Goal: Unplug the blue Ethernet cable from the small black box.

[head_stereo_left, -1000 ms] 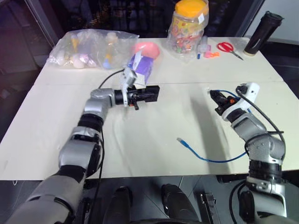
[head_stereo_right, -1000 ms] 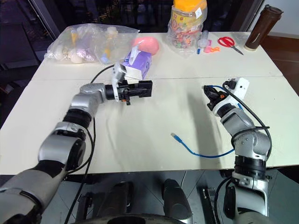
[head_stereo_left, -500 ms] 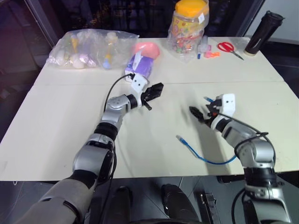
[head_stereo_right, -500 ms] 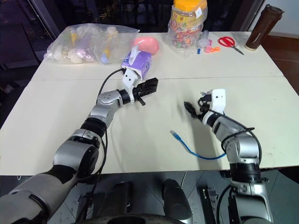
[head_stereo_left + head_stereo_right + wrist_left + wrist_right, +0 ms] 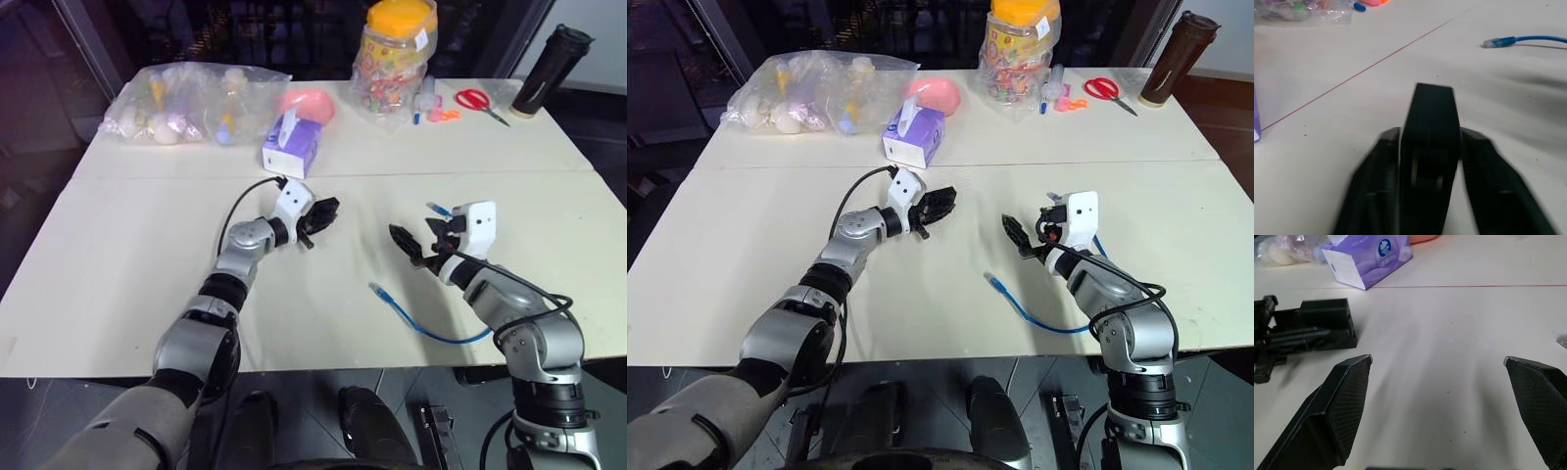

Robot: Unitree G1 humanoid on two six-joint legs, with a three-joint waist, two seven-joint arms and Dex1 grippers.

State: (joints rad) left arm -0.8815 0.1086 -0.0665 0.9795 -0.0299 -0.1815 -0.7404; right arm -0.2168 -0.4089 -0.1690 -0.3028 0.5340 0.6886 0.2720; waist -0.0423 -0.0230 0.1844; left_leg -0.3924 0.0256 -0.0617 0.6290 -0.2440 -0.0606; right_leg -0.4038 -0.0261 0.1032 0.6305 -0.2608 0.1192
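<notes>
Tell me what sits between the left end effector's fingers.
The small black box stands between the left end effector's fingers. Its lower part is covered by them, and no cable shows plugged into it.

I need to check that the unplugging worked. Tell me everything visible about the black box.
The black box is small, matte and squarish, plastic by its look. It sits between the left gripper's jaws, low over the table, with its free end sticking out past the fingertips. No cable is plugged into it: the blue cable lies apart on the table, its clear plug free. In the left wrist view a side of the box shows a recess.
</notes>
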